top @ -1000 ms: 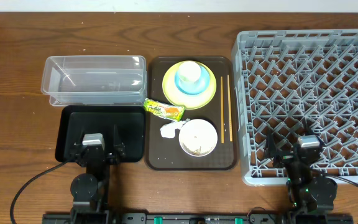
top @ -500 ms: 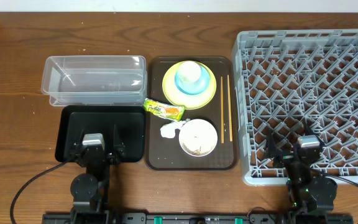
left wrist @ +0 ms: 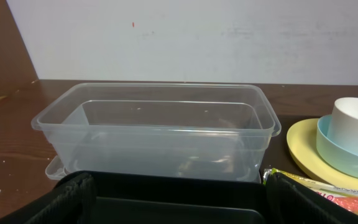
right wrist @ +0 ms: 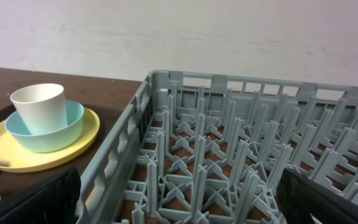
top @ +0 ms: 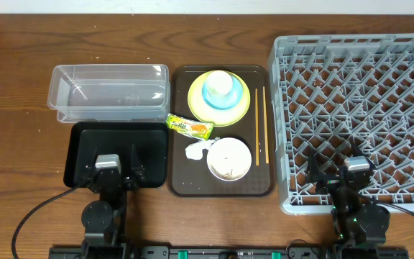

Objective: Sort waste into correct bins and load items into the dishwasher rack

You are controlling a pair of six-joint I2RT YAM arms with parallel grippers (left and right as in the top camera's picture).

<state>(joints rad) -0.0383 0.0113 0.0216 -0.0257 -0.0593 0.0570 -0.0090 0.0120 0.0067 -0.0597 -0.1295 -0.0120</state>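
The snack wrapper (top: 189, 126), the crumpled tissue (top: 196, 150) and the white bowl (top: 229, 159), with pale bits inside that are probably the food scraps (top: 228, 173), lie on the near half of the brown tray (top: 180, 183). On its far half the white cup (top: 221, 83) sits in the light blue bowl (top: 220, 105), which sits on the yellow-green plate (top: 195, 101). The 2 chopsticks (top: 266, 126) lie side by side along the right edge. In my judgement nothing is sorted yet. This tray stands in the middle of the counter (top: 20, 108). At its left are the 2 bins, the clear tub (top: 110, 67) far and the black tray (top: 81, 140) near, and the grey rack (top: 282, 108) is at its right, so probably each arm serves its own side. The left pincer (top: 114, 173) hangs over the black tray and the right pincer (top: 351, 174) over the near edge of the rack. Both are spread wide and have hold of nothing. The wrapper carries print, but it is too small to read, and I find no other writing.
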